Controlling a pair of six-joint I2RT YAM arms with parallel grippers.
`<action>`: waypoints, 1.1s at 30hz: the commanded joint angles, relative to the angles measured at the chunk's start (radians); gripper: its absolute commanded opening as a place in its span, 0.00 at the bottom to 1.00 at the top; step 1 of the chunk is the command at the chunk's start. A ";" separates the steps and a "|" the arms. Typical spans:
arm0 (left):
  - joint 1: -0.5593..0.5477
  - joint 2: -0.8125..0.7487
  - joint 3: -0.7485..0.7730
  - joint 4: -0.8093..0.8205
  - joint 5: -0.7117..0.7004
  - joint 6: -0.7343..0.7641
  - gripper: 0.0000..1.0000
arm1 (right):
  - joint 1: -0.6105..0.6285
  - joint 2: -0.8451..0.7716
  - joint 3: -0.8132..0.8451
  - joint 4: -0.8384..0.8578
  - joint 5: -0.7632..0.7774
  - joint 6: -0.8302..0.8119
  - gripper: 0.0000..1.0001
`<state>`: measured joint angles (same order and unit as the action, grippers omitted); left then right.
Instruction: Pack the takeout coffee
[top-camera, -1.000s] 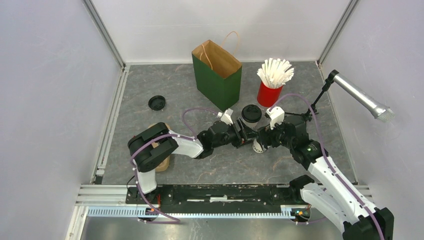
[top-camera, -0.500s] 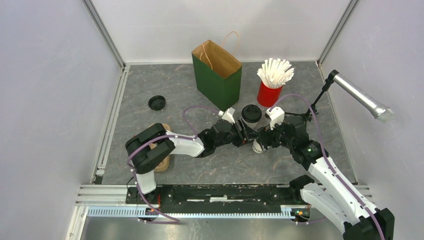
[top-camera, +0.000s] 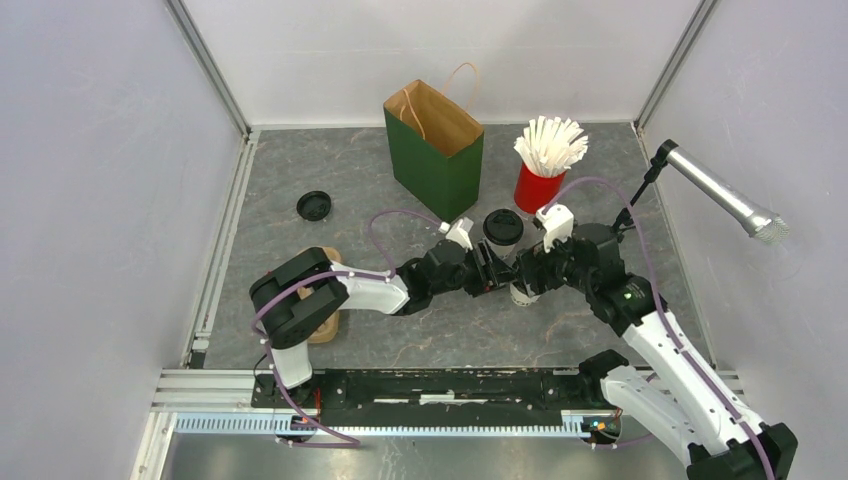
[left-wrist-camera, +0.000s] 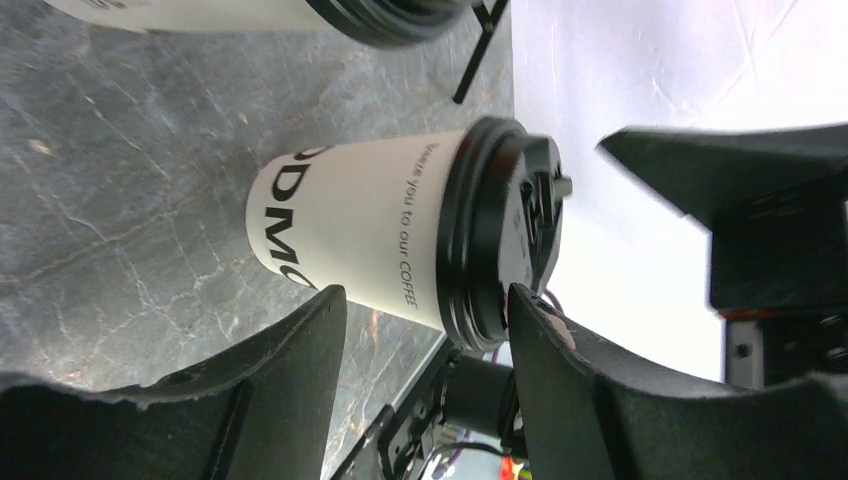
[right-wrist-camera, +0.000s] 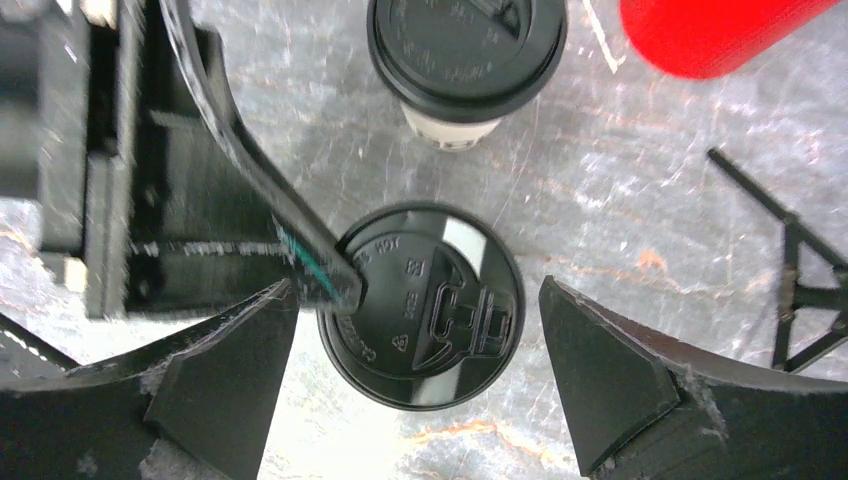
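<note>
On the grey table (top-camera: 290, 160), the left claw (left-wrist-camera: 425, 300) reaches in sideways, fingers (left-wrist-camera: 280, 390) parted, tips against the side of a lidded white coffee cup (left-wrist-camera: 360, 215) standing mid-table. The right claw (right-wrist-camera: 418, 290) hangs over the same cup, spread wide, clear of its lid. A second lidded cup (top-camera: 503, 228) stands just behind, near the green bag (top-camera: 435, 160) and red cup of straws (top-camera: 538, 188).

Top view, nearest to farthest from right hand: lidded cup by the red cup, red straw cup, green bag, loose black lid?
From the right hand:
1. lidded cup, just behind it
2. red straw cup, farther back
3. green bag, back left
4. loose black lid, far left
</note>
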<state>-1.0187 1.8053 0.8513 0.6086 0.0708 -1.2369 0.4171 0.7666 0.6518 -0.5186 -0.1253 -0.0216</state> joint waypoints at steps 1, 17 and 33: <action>-0.017 0.002 0.025 0.065 0.078 0.096 0.68 | 0.001 -0.017 0.121 0.001 0.028 0.015 0.98; 0.157 -0.307 0.013 -0.221 -0.052 0.261 0.73 | -0.007 0.190 0.183 0.304 0.095 0.135 0.58; 0.203 -0.117 0.169 -0.238 -0.011 0.379 0.54 | -0.035 0.455 0.175 0.457 0.015 0.108 0.35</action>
<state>-0.8154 1.6245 0.9764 0.3176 0.0288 -0.9020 0.3885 1.1999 0.8249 -0.1421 -0.0795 0.1062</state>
